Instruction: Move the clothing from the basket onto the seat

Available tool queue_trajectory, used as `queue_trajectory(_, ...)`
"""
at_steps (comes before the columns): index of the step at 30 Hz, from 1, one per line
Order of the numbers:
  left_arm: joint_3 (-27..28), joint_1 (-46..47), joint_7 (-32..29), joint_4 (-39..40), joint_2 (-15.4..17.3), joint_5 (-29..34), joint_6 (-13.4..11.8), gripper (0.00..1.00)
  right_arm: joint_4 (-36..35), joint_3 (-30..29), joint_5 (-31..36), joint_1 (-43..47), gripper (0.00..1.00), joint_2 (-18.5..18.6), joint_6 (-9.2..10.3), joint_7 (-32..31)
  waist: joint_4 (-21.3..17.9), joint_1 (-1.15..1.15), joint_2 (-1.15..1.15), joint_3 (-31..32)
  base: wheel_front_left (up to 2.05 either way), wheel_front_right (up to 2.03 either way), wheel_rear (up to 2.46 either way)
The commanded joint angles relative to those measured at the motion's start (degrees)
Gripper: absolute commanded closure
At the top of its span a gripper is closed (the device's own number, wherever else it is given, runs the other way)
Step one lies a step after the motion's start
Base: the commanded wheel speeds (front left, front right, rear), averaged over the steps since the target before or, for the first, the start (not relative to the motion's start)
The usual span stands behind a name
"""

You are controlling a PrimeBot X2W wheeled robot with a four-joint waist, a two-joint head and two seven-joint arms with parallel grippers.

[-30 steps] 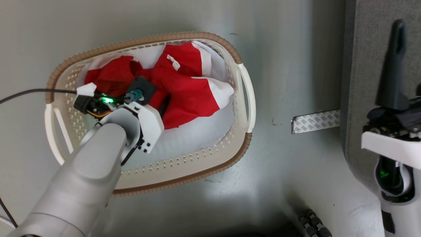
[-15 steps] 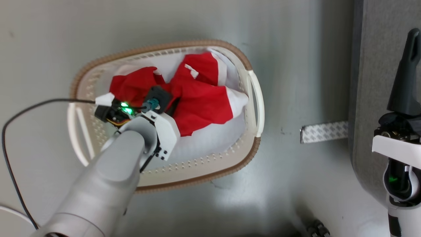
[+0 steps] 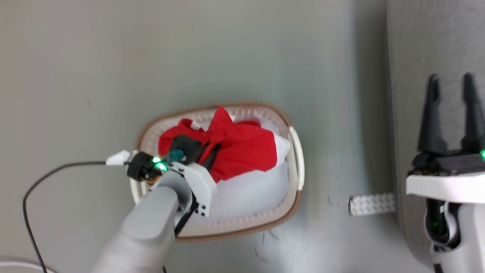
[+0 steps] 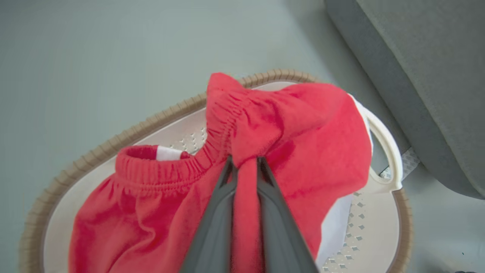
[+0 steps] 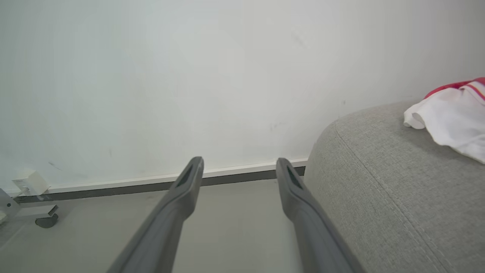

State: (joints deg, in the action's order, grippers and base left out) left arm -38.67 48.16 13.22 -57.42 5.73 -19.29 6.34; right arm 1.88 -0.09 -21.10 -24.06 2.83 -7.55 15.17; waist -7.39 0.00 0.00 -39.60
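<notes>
Pinching a bunched fold of the red clothing (image 4: pixel 295 125), the left end effector (image 4: pixel 244 161) is clenched on the fabric, which drapes from its fingers over the cream basket (image 4: pixel 94 153) directly beneath it on the floor (image 4: pixel 94 57). The right end effector (image 5: pixel 238 165) stands released, fingers apart, holding nothing. Just to its right is the grey seat (image 5: pixel 379 189), where a white garment (image 5: pixel 447 125) with red trim lies beyond its fingertips.
</notes>
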Motion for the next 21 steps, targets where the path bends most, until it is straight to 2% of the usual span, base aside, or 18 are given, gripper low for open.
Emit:
queue_trajectory(1, 0.13, -1.78, 0.63, 0.49, -0.25, -1.26, 0.17, 1.00, 1.12, 0.50, 0.78, 1.59, 0.00, 0.13, 0.13, -0.04, 1.12, 0.00, 0.00, 6.63, 0.00, 0.00, 0.00)
queue_trajectory(12, 0.35, -9.87, 1.23, 6.13, -0.68, -5.55, 0.51, 1.00, 8.17, 2.85, 4.45, 9.78, 0.00, 0.14, 0.13, -0.04, 3.87, 0.00, 0.00, 24.68, 0.00, 0.00, 0.00)
queue_trajectory(19, 1.11, -15.27, 0.21, 12.12, 0.28, -7.19, -1.38, 1.00, 11.58, 6.12, 5.80, 15.15, 0.00, 0.15, 0.13, -0.04, 5.45, 0.00, 0.00, 34.78, 0.00, 0.00, 0.00)
queue_trajectory(21, 1.71, -17.37, -0.83, 15.69, 1.10, -8.27, -2.68, 1.00, 12.48, 8.33, 6.82, 17.24, 0.00, 0.14, 0.13, -0.04, 6.04, 0.00, 0.00, 38.47, 0.00, 0.00, 0.00)
